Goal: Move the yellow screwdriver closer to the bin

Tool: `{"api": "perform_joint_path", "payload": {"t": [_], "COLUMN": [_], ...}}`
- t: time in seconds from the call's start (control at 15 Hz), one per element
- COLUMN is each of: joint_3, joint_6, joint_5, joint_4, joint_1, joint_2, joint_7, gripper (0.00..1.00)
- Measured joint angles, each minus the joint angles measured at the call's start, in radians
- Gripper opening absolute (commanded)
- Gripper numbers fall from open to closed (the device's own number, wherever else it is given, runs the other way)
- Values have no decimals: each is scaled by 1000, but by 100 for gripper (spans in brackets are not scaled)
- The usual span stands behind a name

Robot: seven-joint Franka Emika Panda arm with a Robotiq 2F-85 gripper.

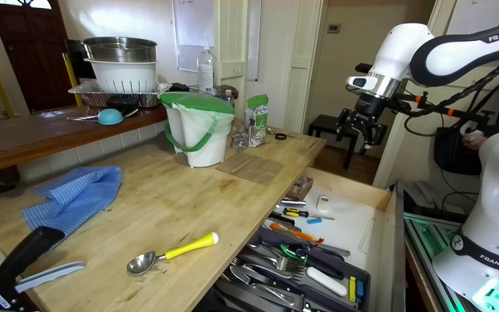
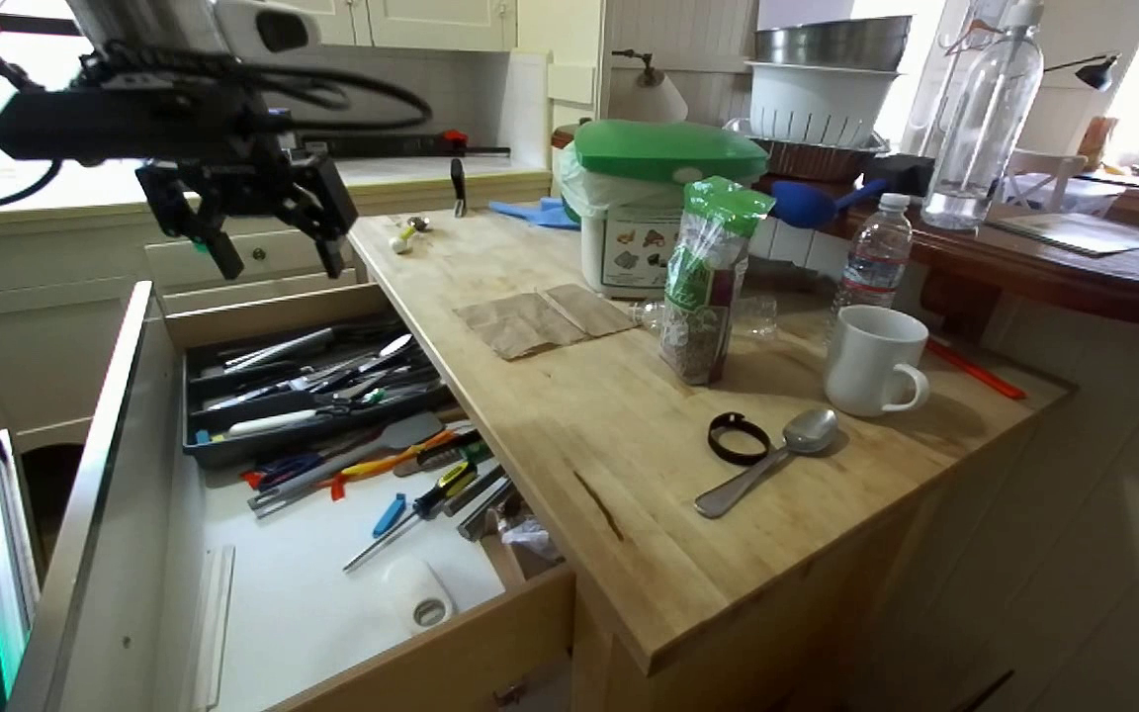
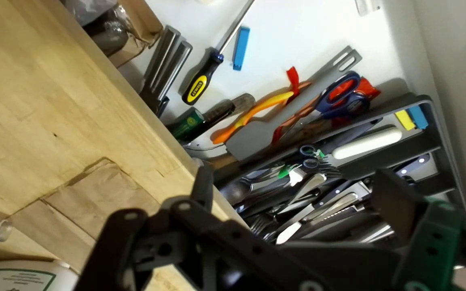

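The yellow screwdriver, with a yellow and black handle and a metal shaft, lies in the open drawer; it shows in both exterior views (image 1: 296, 212) (image 2: 451, 483) and in the wrist view (image 3: 200, 83). The white bin with a green lid and handle stands on the wooden counter in both exterior views (image 1: 208, 145) (image 2: 619, 242); only its edge shows in the wrist view (image 3: 18, 275). My gripper is open and empty, held well above the drawer, in both exterior views (image 1: 355, 137) (image 2: 281, 259) and the wrist view (image 3: 299, 184). The screwdriver is apart from it, beyond its fingers.
The drawer holds a dark cutlery tray (image 2: 196, 396), a tape roll (image 1: 323, 203), a blue piece (image 3: 241, 48) and orange pliers (image 3: 257, 111). A brown paper piece (image 1: 251, 168), a yellow-handled scoop (image 1: 191, 247), a seed bag (image 2: 713, 287) and a mug (image 2: 866, 361) lie on the counter.
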Motion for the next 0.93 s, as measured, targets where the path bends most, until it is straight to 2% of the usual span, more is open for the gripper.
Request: {"api": "perform_joint_path", "payload": {"t": [0.07, 0.27, 0.53, 0.67, 0.93], "joint_3": [-14, 32, 46, 54, 2], "joint_6": [9, 9, 9, 10, 64], "joint_5": [16, 31, 39, 94, 260], "joint_4": [-1, 5, 5, 5, -4], "joint_1": [-4, -28, -38, -51, -51], "joint_2": [17, 26, 22, 37, 164], "joint_7": [-27, -26, -27, -23, -15], "gripper": [100, 100, 100, 100, 100]}}
